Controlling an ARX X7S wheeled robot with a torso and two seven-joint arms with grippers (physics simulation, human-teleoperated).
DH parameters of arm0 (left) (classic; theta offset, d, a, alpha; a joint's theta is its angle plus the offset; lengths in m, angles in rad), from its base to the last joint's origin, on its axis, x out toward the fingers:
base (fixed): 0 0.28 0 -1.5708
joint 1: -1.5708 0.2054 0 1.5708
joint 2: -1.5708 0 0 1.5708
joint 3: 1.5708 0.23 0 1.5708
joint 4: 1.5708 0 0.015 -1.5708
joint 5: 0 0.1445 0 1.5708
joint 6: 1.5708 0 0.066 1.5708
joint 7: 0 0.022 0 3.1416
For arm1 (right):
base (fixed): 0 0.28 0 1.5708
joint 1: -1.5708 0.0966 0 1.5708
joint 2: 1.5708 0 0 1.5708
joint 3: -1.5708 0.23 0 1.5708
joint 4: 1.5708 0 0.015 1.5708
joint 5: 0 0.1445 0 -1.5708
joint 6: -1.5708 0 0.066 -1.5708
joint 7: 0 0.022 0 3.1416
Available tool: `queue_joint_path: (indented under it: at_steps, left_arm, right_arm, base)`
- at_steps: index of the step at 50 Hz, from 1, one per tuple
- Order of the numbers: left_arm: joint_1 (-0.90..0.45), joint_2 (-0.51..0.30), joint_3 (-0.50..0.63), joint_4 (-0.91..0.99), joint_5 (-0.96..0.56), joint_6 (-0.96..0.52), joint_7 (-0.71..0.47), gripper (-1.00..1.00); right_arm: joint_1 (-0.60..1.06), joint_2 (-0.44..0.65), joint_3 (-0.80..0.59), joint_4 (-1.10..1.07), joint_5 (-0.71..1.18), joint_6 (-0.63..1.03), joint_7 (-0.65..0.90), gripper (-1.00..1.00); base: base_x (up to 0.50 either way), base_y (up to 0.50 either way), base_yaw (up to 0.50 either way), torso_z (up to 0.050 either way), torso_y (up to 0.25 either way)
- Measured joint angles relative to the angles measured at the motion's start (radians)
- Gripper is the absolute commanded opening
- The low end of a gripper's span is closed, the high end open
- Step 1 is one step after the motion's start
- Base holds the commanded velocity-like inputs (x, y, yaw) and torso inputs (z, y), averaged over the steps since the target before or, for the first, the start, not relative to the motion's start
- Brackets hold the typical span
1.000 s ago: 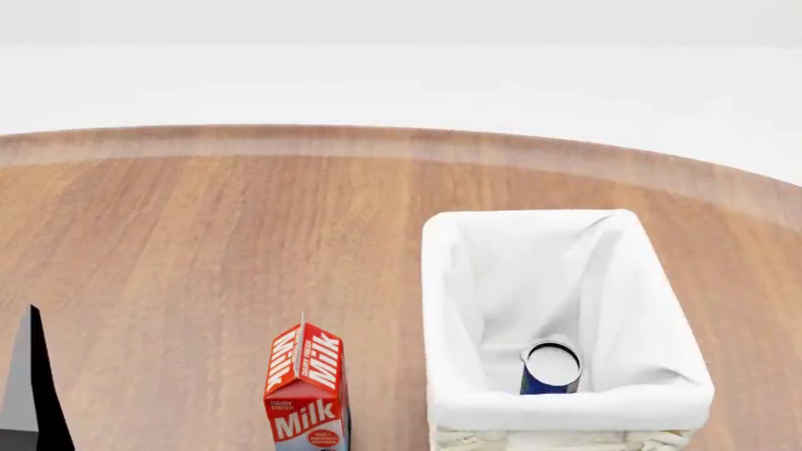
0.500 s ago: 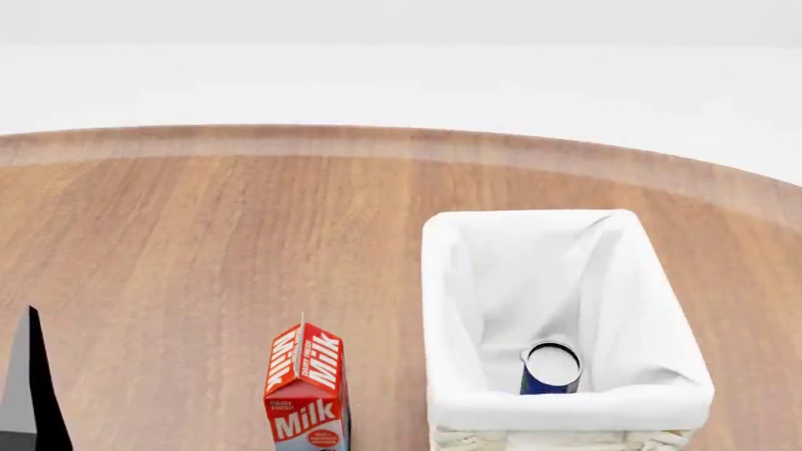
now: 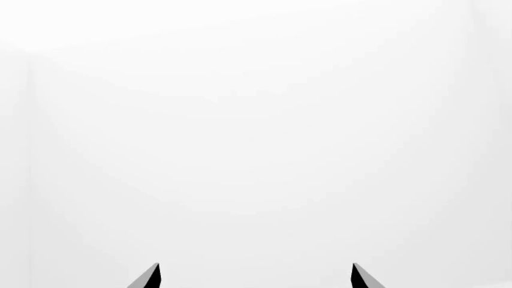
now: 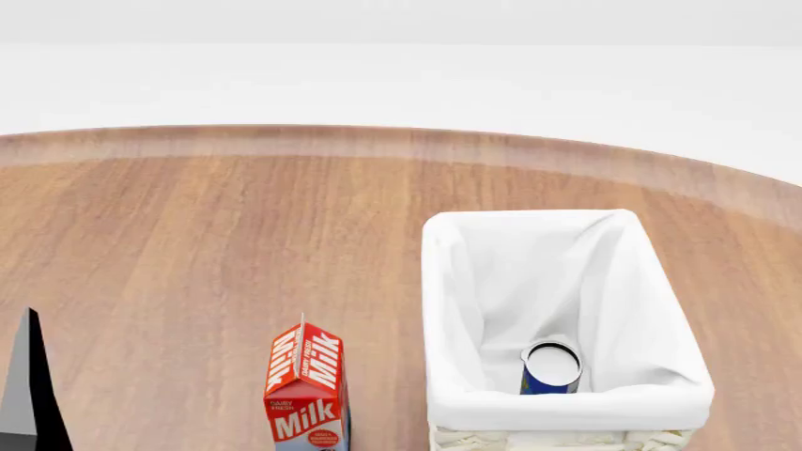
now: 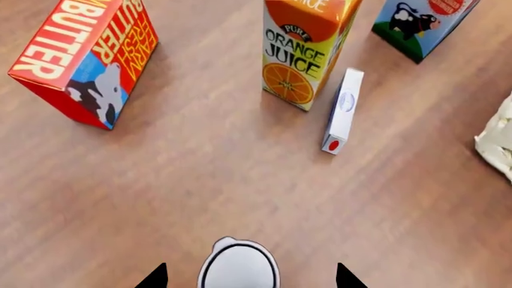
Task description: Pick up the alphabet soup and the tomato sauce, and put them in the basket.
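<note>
From my head camera the basket [image 4: 566,413] sits on the wooden table [image 4: 225,244] at the right, its white cloth lining folded over the rim, and the alphabet soup [image 4: 550,367] stands upright inside it near the close end, blue side and pale top showing; a red milk carton [image 4: 304,387] stands on the table just left of the basket, apart from it; a dark sliver of my left arm shows at the low left edge of that view. My left gripper [image 3: 255,277] faces only blank white, its two dark fingertips [image 3: 150,277] spread wide with nothing between them. My right gripper [image 5: 250,278] hangs over the table with its tips wide apart, and between them I see the silver-white top of a can [image 5: 238,267]; I cannot tell its label from here, nor whether the tips touch it. Beyond it stand a butter box [image 5: 84,57], an orange juice carton [image 5: 304,51] and a carton with a cow picture [image 5: 420,24]; a small white box [image 5: 342,110] lies flat beside the juice; a corner of the basket's wicker shows at the edge.
</note>
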Motion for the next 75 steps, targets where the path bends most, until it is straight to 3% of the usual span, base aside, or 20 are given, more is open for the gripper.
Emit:
queue_joint_path:
  at_steps: [19,75]
  left_arm:
    - [0.007,-0.008,-0.005,-0.002,-0.005,0.01,-0.006,1.0]
    - [0.016,-0.021,-0.004,-0.01,-0.014,0.034,-0.022,1.0]
  right_arm:
    - [-0.028,-0.005,-0.08,0.071,-0.128,-0.086,-0.062,1.0]
    - [-0.055,-0.048,-0.209,0.201,-0.267,-0.196,-0.11,1.0]
  base:
    - [0.0,0.0,0.0,0.0,0.0]
    - [0.0,0.0,0.0,0.0,0.0]
